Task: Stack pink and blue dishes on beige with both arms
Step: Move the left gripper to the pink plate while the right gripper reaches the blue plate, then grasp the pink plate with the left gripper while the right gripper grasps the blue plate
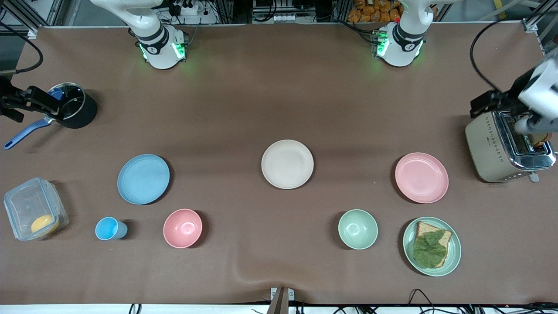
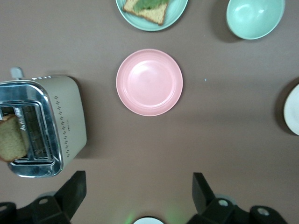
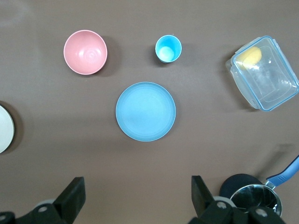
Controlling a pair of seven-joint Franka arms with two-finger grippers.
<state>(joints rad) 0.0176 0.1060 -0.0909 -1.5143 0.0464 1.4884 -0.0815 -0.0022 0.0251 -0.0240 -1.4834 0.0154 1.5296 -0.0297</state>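
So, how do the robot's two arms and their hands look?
Both arms are white and jointed, with black bands and green lights glowing at the bases. Each ends in a thin dark two-finger hand: the left hand and the right hand look alike. Black cables trail near the left arm.

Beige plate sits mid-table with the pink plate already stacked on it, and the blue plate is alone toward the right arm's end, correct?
Not quite. The front view shows the beige plate bare; the pink plate lies apart on the table toward the left arm's end. The blue plate is as you say.

Beige plate [image 2: 292, 109] cut by both wrist views' edges (left arm [image 1: 538, 93] blurred)
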